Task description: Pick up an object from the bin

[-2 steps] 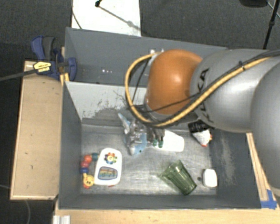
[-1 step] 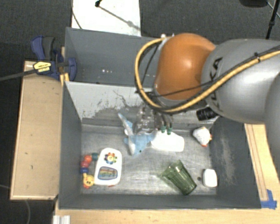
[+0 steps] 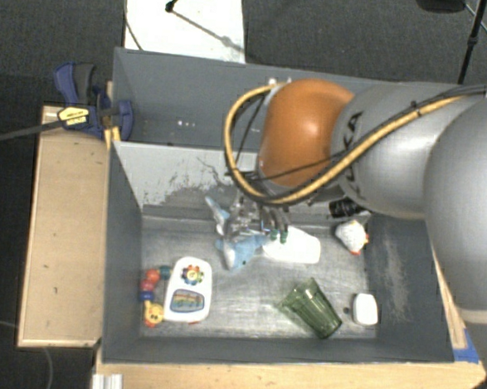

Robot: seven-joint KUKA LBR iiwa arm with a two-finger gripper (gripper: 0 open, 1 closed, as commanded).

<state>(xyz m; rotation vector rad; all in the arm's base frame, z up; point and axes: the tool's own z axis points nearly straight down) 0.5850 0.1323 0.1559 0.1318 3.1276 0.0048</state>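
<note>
- Toward the middle of the grey bin (image 3: 124,256), close to its back wall, we are seeing the tool (image 3: 256,225) hanging low under the orange wrist cover (image 3: 302,131) of the arm (image 3: 429,161), which is reaching in from the right.
- We are finding that we cannot tell whether the tool is spread or pressed together: its tip is sitting in shadow, and cables (image 3: 237,160) are looping round the wrist just above it.
- Directly beneath the tool, a pale blue thing (image 3: 239,251) of irregular shape is lying on the bin floor. We cannot tell whether the tool is touching it or hanging just above it.
- Just to the right of the pale blue thing, a white oblong thing (image 3: 296,250) is lying on its side, and the two are looking as if they are touching.
- Further right, near the right wall, a small white and orange thing (image 3: 353,235) is sitting apart from the others.
- At the front, we are seeing a green see-through cup (image 3: 312,311) lying tipped on its side, with a small white rounded block (image 3: 365,309) resting just beside it on the right.
- Over in the front left corner, a white toy with coloured buttons (image 3: 188,290) is lying flat, and a row of red, blue and yellow beads (image 3: 148,295) is touching its left edge.
</note>
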